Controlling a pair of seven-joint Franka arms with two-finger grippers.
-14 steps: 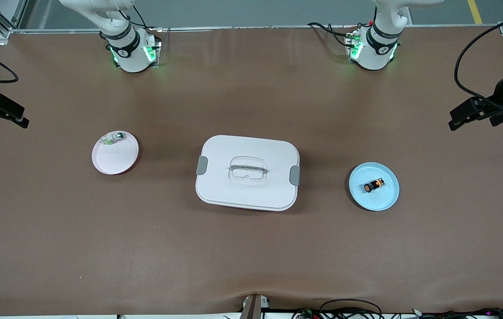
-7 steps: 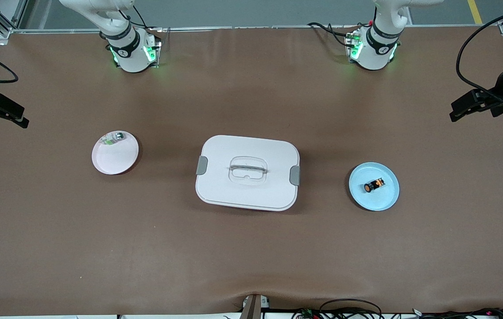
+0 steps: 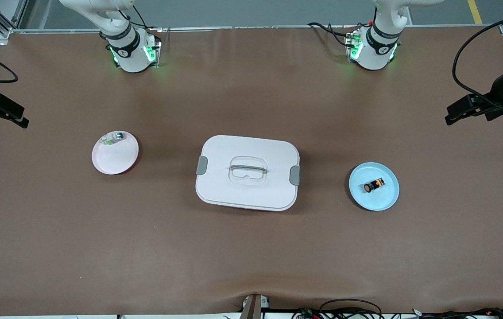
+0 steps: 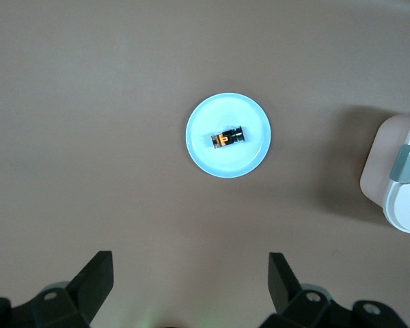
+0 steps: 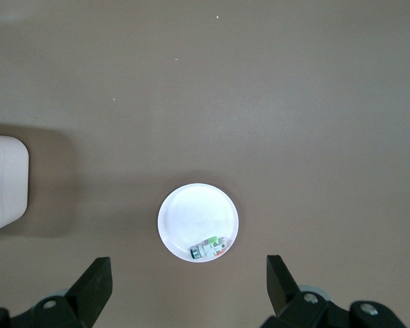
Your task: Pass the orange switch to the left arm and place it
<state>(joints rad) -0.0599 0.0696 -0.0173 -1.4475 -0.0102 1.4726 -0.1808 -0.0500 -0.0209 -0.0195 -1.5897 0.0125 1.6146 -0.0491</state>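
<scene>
- Left gripper [image 4: 188, 283] hung spread wide above the table's [image 3: 251, 248] left-arm end.
- Right gripper [image 5: 184, 283] waited, jaws apart, over the right-arm end.
- Orange switch [image 3: 374, 185] lay on the blue plate [image 3: 386, 199], beside the box [image 3: 247, 195].

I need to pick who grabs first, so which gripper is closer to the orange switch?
Left. The left gripper is up over the table's left-arm end, by the orange switch; the right gripper is over the right-arm end.
</scene>
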